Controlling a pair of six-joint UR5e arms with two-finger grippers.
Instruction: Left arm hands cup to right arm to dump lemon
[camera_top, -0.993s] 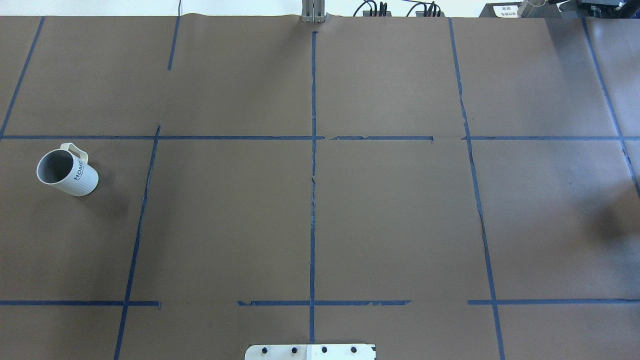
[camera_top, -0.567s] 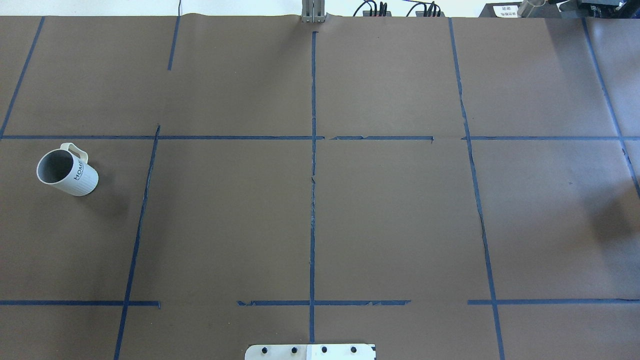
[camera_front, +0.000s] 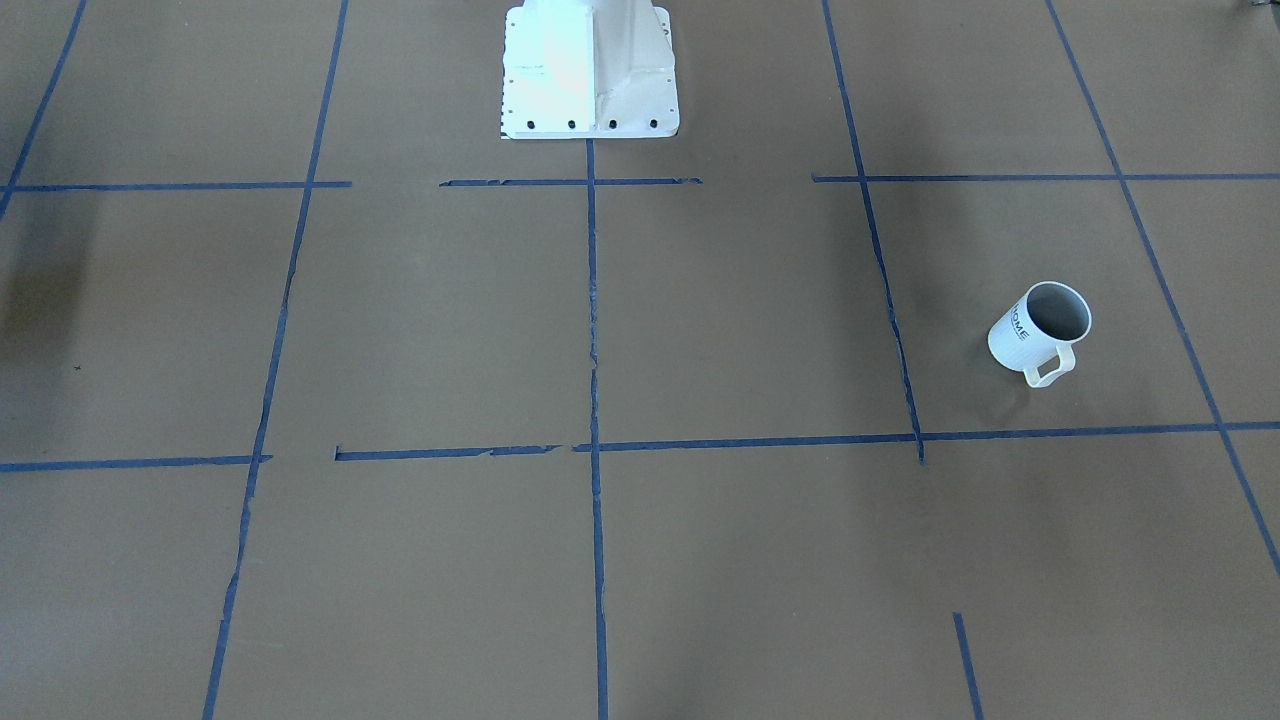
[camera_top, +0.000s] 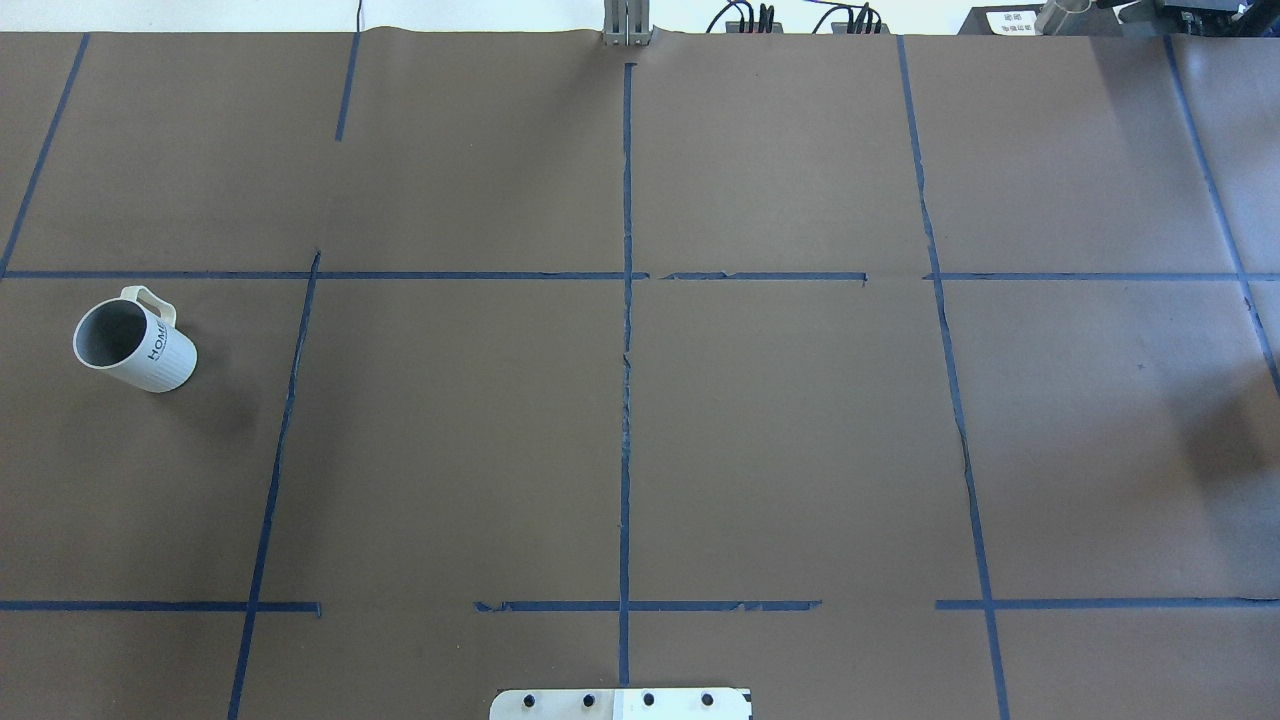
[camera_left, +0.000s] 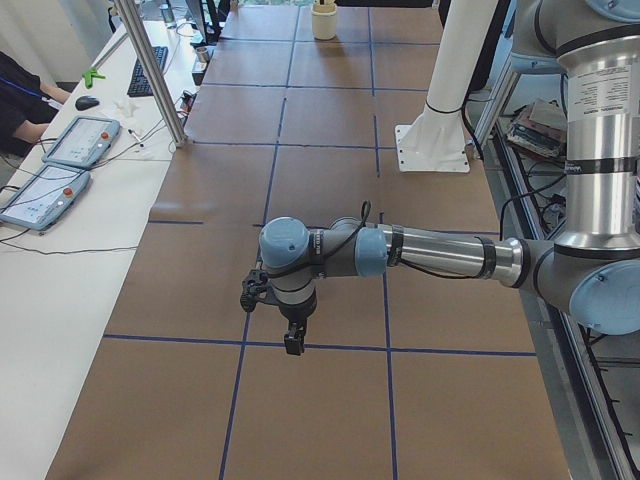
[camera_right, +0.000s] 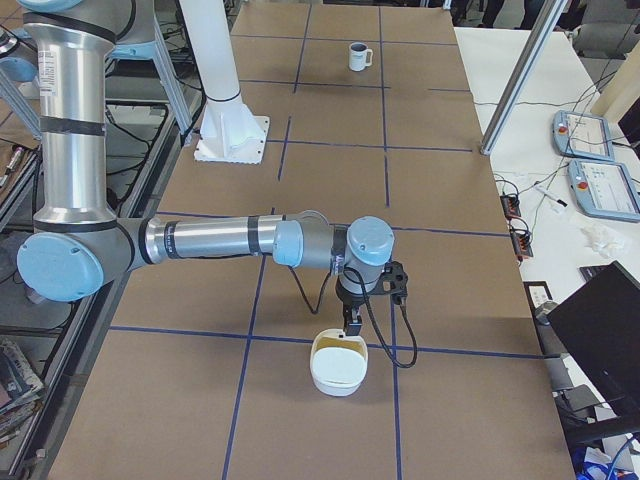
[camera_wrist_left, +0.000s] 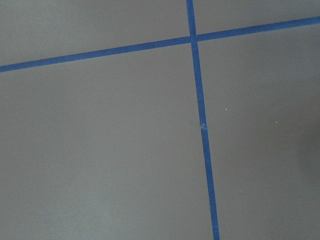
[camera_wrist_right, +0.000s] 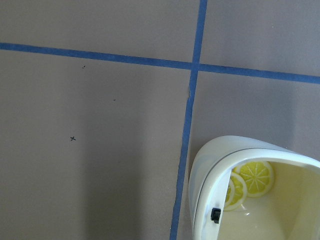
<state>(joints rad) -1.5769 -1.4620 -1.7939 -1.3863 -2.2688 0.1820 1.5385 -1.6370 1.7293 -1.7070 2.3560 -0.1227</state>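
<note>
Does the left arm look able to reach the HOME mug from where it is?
Probably yes. The mug stands upright on bare brown paper on the left arm's side, with nothing near it in the overhead view. The left hand hangs above the paper, though its wrist camera does not see the mug.

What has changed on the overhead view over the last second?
Almost nothing. The soft shadow near that view's right edge has grown paler, which hints that something moved above it, out of frame. The cup stands in the same spot on the left, its handle toward the far side, untouched.
</note>
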